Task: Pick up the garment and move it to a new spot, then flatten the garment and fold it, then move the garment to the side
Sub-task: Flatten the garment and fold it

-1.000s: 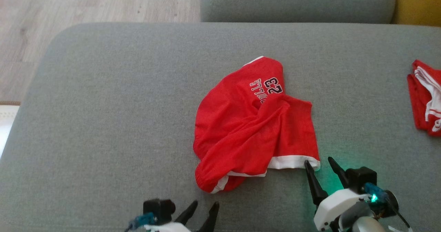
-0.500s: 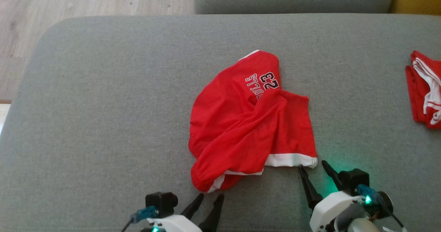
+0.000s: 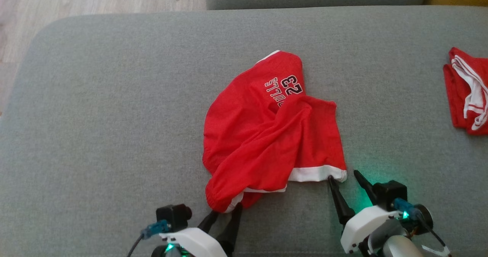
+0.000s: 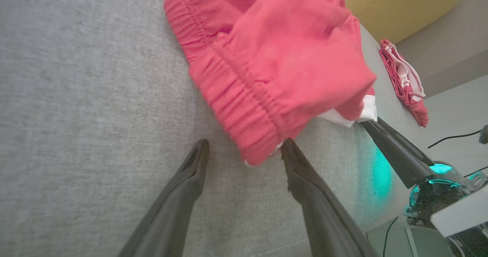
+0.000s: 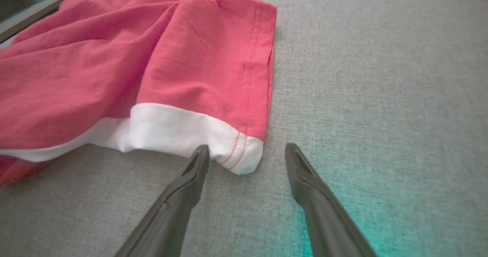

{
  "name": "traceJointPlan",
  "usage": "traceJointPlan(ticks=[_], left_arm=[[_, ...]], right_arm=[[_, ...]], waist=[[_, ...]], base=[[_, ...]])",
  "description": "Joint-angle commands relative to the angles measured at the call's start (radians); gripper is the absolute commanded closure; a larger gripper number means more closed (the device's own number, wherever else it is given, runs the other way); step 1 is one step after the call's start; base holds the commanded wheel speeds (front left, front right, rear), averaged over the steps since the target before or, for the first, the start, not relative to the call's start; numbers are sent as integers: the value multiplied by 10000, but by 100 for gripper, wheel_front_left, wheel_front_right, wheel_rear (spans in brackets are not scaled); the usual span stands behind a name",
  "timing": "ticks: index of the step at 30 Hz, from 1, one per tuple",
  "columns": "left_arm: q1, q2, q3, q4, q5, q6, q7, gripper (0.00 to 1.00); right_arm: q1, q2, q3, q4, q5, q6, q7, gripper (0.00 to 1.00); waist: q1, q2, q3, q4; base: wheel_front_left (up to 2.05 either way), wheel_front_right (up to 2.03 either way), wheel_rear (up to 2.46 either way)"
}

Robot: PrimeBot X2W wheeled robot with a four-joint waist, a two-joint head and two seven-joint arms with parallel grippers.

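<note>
While both pincers rest low on the grey cushion [image 3: 114,116], each stands spread as wide as it goes and grips nothing. My left pincer [image 3: 227,210] has the near corner of the red garment [image 3: 263,142] sitting in its gap. This is the gathered elastic edge, and in the left wrist view my right-hand finger there touches the cloth while the other finger stands clear on bare cushion. My right pincer [image 3: 344,175] straddles the corner of the white hem. In the right wrist view that corner pokes between the fingers, and the left finger's tip lies against the white band. The right finger is apart from the cloth.

Straight ahead of both pincers the garment lies crumpled, bunched in diagonal folds. Its long axis runs away from me, from the elastic corner at my left pincer to the far end, which leans a little towards my right. The white-hemmed opening faces my right pincer. The printed "23" sits at the far end, upside down to me. Well beyond my right pincer, to its right, lies a second red-and-white garment [image 3: 467,93].
</note>
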Motion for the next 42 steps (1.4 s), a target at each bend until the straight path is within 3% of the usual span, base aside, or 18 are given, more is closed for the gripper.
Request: traceJointPlan(ticks=[1,15,18,21,23,24,25,26,30,34,38,42], left_arm=[[-423,-66,155,-169,-51,-58,-204,0],[-708,-66,-25,259,-214,-137,-498,2],[-754,-66,-64,311,-221,-168,-520,15],[-815,-66,-117,363,-233,-216,-523,47],[-875,-66,-140,399,-248,-260,-540,60],[-907,-66,-145,423,-251,-281,-558,76],[-940,-66,-157,446,-253,-308,-563,100],[-978,-61,-167,461,-248,-333,-570,100],[-1062,54,-197,458,-235,-442,-562,100],[-942,573,18,-625,-539,-519,-120,100],[-698,1578,281,-2854,-1112,-588,1110,100],[-497,3016,642,-5613,-1814,-555,2774,100]], right_arm=[[-292,-54,248,-309,-94,65,-72,0],[-187,-54,580,-383,50,65,100,0],[-263,-54,571,-313,33,65,134,0],[-389,-54,580,-182,34,65,173,0],[-497,-54,637,-58,114,65,180,0],[-564,-54,672,9,191,65,177,39],[-646,-54,694,60,275,65,131,80],[-736,-54,712,100,298,65,50,100],[-938,-54,830,154,459,65,-216,100],[-623,-148,511,-905,908,65,-130,100],[-62,-737,464,-3315,2290,65,816,100],[496,-1779,-88,-6441,3624,65,2297,100]], waist=[[0,0,4,-17],[0,0,0,-102],[0,0,21,-76],[0,0,53,-24],[0,0,76,9],[0,0,83,23],[0,0,88,33],[0,0,88,42],[0,0,-35,67],[0,0,-244,49],[0,0,-380,-36],[0,0,-429,-150]], base=[[0,0,0],[0,0,0],[0,0,0],[0,0,0],[0,0,0],[0,0,0],[0,0,0],[0,0,0],[0,0,0],[0,0,0],[0,0,0],[0,0,0]])
